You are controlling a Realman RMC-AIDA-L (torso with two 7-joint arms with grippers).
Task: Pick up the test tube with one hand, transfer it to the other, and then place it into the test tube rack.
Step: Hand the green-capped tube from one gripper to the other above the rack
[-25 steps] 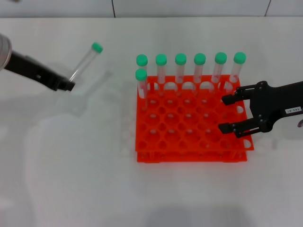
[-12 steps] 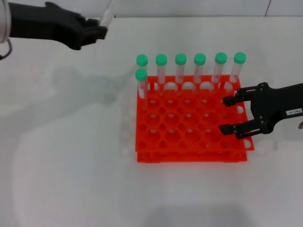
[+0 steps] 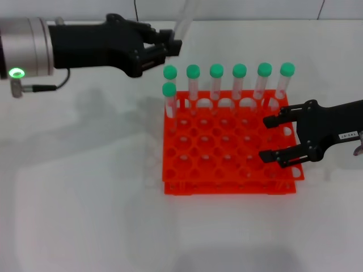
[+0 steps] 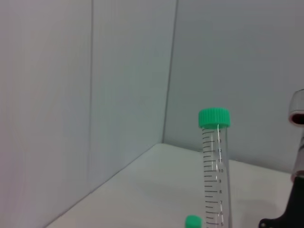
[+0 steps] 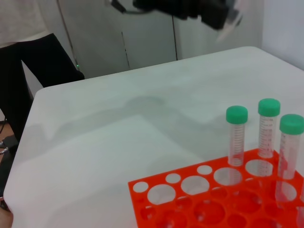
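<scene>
I have the left pincer (image 3: 173,45) high in the upper left of the head view, closed on the lower end of the test tube (image 3: 185,20), which slants up and out past the top edge of the frame, so its cap is hidden there. The left wrist view shows the tube (image 4: 214,171) standing upright in front of that camera with its green cap (image 4: 214,118) on top, which tells me the grip is at the bottom. I judge that grip suits the handover, since it leaves the upper length free for the other arm to take. The right pincer (image 3: 274,137) waits at the right of the frame, low over the right edge of the orange rack (image 3: 227,164), its two fingers spread wide with nothing between them. That looks to me like a ready stance, open in advance and near the rack so the final placing is a short trip. Seven other capped tubes (image 3: 216,79) fill the back of the rack, six in a row and one just in front at the left, so the nearer holes are free. The two pincers are well apart, so the transfer is not yet made. The white surface (image 3: 85,198) carries the rack.
</scene>
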